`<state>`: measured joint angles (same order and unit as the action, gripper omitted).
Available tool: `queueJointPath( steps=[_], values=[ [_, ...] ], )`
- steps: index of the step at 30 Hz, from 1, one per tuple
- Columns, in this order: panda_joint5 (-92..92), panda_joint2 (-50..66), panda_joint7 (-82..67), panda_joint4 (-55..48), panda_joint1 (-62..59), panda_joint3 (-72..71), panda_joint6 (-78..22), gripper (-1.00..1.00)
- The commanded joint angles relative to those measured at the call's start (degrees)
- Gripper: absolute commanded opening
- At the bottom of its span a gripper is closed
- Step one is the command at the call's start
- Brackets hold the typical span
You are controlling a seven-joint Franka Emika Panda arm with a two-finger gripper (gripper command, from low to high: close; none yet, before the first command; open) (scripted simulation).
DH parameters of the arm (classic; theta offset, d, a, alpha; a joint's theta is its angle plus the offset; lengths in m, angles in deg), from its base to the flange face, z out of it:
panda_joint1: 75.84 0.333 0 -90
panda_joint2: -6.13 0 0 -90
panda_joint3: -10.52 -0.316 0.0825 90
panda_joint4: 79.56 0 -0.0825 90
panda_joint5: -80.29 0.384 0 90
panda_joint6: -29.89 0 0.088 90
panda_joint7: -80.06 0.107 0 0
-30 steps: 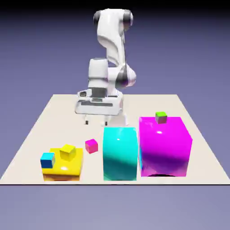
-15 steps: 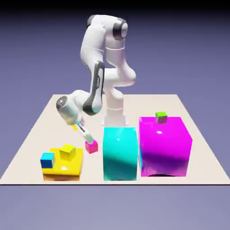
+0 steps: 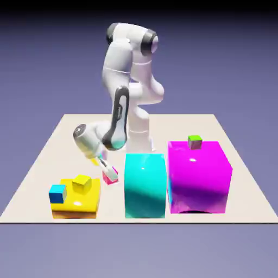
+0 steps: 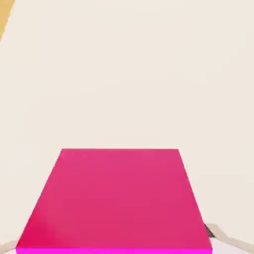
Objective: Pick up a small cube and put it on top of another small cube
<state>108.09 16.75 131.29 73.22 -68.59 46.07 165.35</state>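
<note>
My gripper [image 3: 110, 174] reaches down and toward the exterior view's right, and is shut on the small pink cube [image 3: 113, 179], which sits low at the table just left of the tall cyan block. Seen from the hand, the pink cube [image 4: 119, 198] fills the lower half of the picture between my fingers, hiding them almost fully. A small yellow cube [image 3: 82, 183] and a small blue cube [image 3: 57, 193] rest on the flat yellow block [image 3: 76, 203]. A small green cube [image 3: 195, 141] sits on top of the big magenta block [image 3: 198, 176].
The tall cyan block [image 3: 145, 184] stands right beside my gripper, with the magenta block touching its right side. The flat yellow block lies a short way to the left. The beige table [image 3: 65, 136] extends behind toward the robot's base.
The arm has swung down from a raised pose to the small pink cube. The jaws, open half a second ago, have shut on it.
</note>
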Motion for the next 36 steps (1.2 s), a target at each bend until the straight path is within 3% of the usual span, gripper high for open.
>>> queueJointPath(
  steps=[1,5,26,31,32,36],
  values=[
    [-2.67,-1.88,1.87,-0.03,0.64,1.51,-1.23,-1.0],
    [-7.86,-3.85,3.09,-1.46,0.06,4.12,-3.78,-1.0],
    [6.87,10.3,45.95,-44.4,-26.35,-11.25,-21.21,-1.0],
    [12.79,15.0,44.53,-41.49,-25.21,-14.33,-14.0,-1.0],
    [12.79,15.0,44.53,-41.49,-25.21,-14.33,-14.0,1.0],
    [8.24,9.95,47.8,-44.19,-25.72,-11.82,-21.01,1.0]
  ],
)
